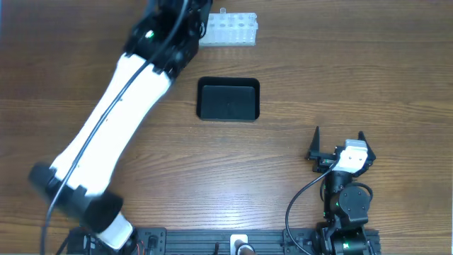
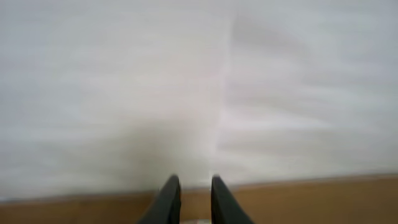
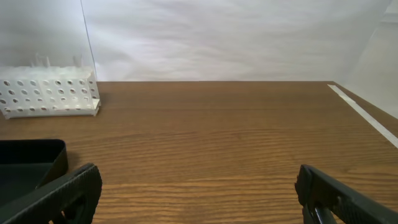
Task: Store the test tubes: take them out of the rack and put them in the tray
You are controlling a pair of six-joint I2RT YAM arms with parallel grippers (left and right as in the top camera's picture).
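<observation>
Left tool (image 2: 193, 180) well above white rack's height, its grip impossible to tell, test tubes (image 1: 223, 13) upright in that rack, right tool (image 3: 199, 186) wide open, bare-floored black tray (image 1: 228, 99) ahead to its left on worktop (image 1: 368, 64)

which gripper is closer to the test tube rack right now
Left. The left gripper is high up at the far side of the table. The right gripper sits near its own base, on the near side of the tray.

White arm (image 1: 113, 134), black joints (image 1: 64, 195), black cables (image 1: 289, 216)
</observation>
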